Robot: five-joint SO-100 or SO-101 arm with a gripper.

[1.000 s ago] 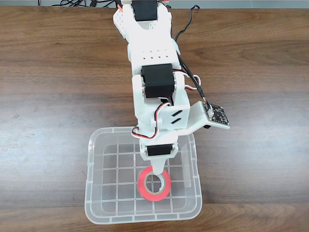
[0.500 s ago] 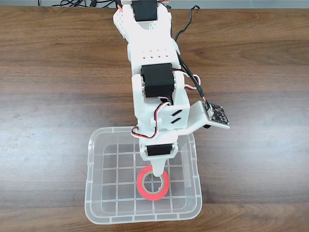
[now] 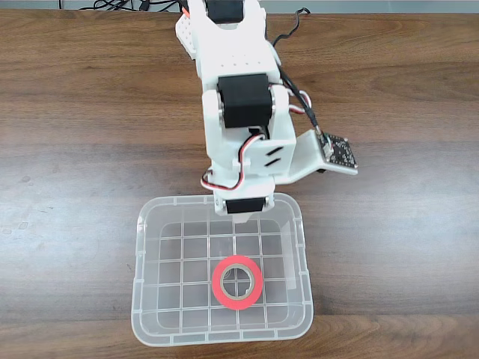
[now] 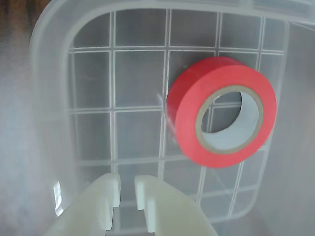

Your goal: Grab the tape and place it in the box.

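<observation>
At the bottom edge of the wrist view, the gripper [image 4: 127,189] shows two pale fingertips with only a narrow slit between them, nearly closed and holding nothing. Just beyond them, apart from the fingers, the tape [image 4: 221,111] lies flat on the gridded floor of the box [image 4: 59,59], its tan core ringing the open centre. In the fixed view the white arm [image 3: 239,112] reaches down from the top of the picture, its tip over the box's far rim [image 3: 221,203], though the jaws themselves are hard to make out there. The tape [image 3: 237,283] sits near the middle of the box, on the wooden table [image 3: 82,120].
</observation>
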